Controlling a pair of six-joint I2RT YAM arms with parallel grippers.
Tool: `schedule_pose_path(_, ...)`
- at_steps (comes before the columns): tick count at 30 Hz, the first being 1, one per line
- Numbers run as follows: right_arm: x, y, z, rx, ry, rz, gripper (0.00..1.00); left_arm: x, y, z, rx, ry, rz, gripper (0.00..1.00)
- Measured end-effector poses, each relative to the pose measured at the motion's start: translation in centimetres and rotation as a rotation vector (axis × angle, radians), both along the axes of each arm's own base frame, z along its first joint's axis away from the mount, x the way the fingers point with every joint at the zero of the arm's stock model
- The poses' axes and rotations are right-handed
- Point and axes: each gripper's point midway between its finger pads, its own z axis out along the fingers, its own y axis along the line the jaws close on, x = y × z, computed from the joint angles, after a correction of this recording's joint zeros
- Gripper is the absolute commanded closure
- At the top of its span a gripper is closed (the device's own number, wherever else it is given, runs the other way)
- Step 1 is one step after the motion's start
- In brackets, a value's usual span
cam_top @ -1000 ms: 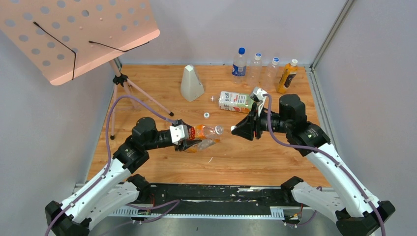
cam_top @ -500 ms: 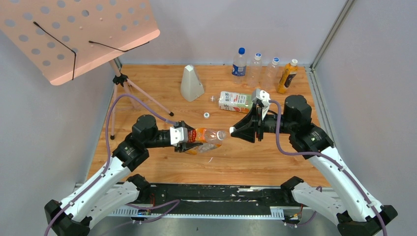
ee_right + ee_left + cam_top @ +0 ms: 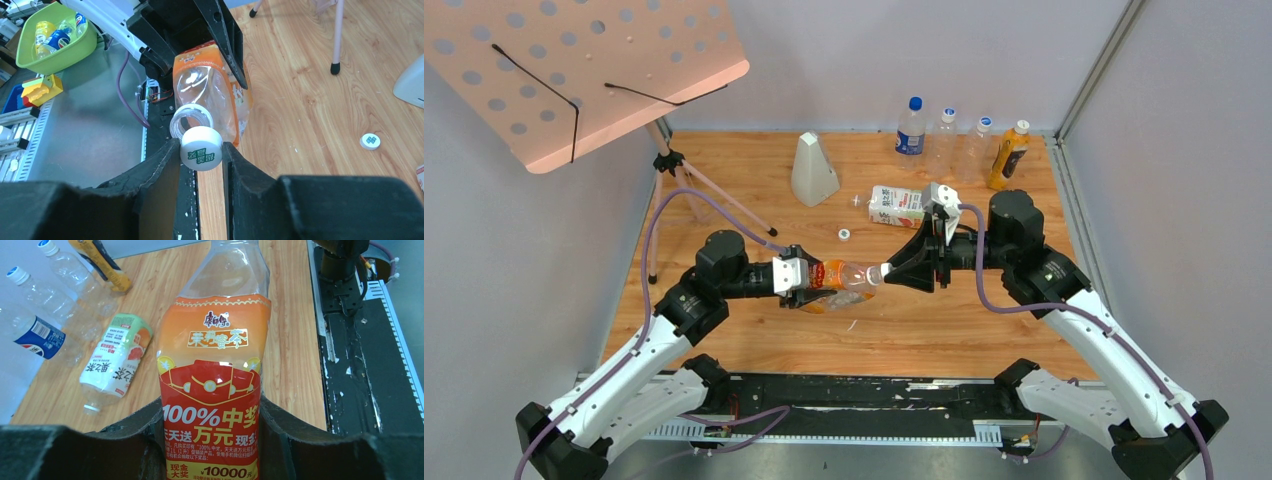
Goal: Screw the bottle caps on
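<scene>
Alignment step. Clamped orange-label bottle point(image 3: 849, 273) level mid-frame in left gripper point(image 3: 816, 279), mouth facing frame right; pinched white cap point(image 3: 201, 148) in right gripper point(image 3: 892, 270), just beside mouth, for threading.

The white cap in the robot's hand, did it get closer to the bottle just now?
Yes. The right gripper carried the white cap leftward, right up to the mouth of the orange-labelled bottle, closing the gap between them. The left gripper levelled that bottle a little. Both grips stayed shut, and the spare cap and the larger bottle lay where they were.
</scene>
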Motion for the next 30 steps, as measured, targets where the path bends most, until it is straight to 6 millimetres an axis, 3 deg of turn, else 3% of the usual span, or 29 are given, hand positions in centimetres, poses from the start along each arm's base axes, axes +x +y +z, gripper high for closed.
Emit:
schedule_pose_path(16, -0.5, 1.0, 0.3, 0.003, -0.002, 0.044, 0.85, 0.1, 0.1, -0.1, 0.049, 0.043, -0.004, 1.00)
schedule_pose_path(30, -0.3, 1.0, -0.6, -0.048, -0.013, 0.071, 0.86, -0.1, 0.1, -0.3, 0.131, 0.113, -0.049, 1.00)
